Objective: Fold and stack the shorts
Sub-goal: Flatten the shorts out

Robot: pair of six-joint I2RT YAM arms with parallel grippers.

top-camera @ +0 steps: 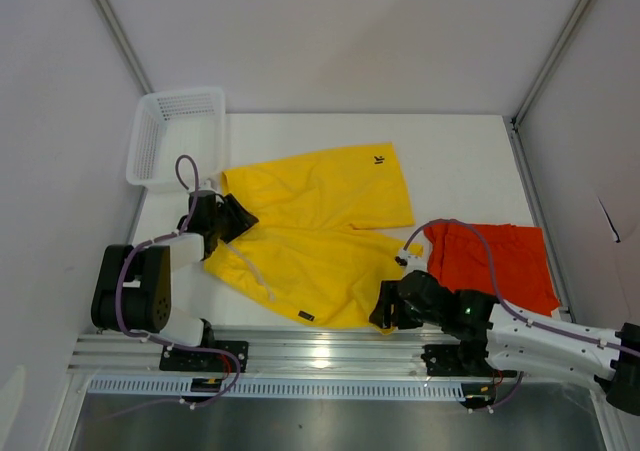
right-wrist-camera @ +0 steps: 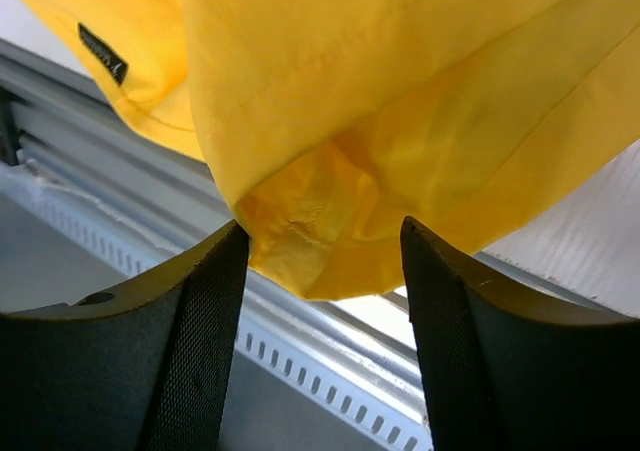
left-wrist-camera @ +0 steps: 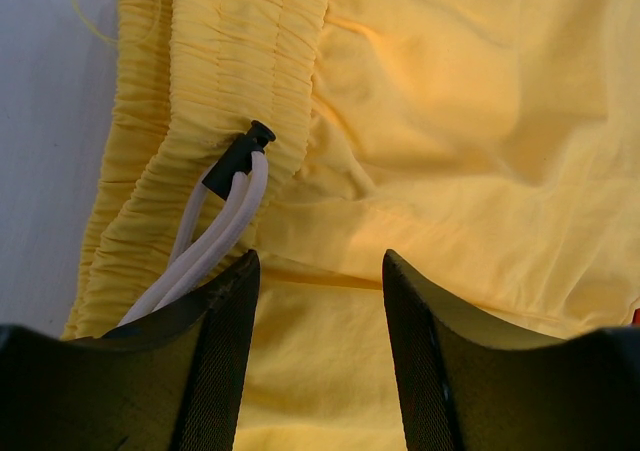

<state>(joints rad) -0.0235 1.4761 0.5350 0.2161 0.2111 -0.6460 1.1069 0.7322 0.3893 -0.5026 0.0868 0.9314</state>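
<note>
The yellow shorts (top-camera: 320, 221) lie spread across the middle of the white bench (top-camera: 460, 171). The waistband is toward the left and the two legs run to the right. A small black logo (top-camera: 377, 156) shows on the far leg, and a black label (top-camera: 305, 316) sits by the near hem.

The orange-red shorts (top-camera: 500, 261) lie folded near the right edge of the bench, just beside the yellow pair. A white mesh basket (top-camera: 145, 146) stands at the far left corner, right next to the yellow pair.

The left hand (top-camera: 232, 221) is down at the gathered waistband (left-wrist-camera: 240, 61). Its fingers stand apart with nothing pinched between them, only flat yellow cloth showing in the gap. A white drawstring (left-wrist-camera: 225, 231) runs from a black toggle (left-wrist-camera: 240, 156) down toward the left finger.

The right hand (top-camera: 385, 309) is at the near right corner of the yellow shorts, where the hem hangs over the bench edge above the aluminium rail (right-wrist-camera: 120, 141). Its fingers are spread too. In the wrist view the hem corner sits loose in the gap between them, not squeezed flat.
</note>
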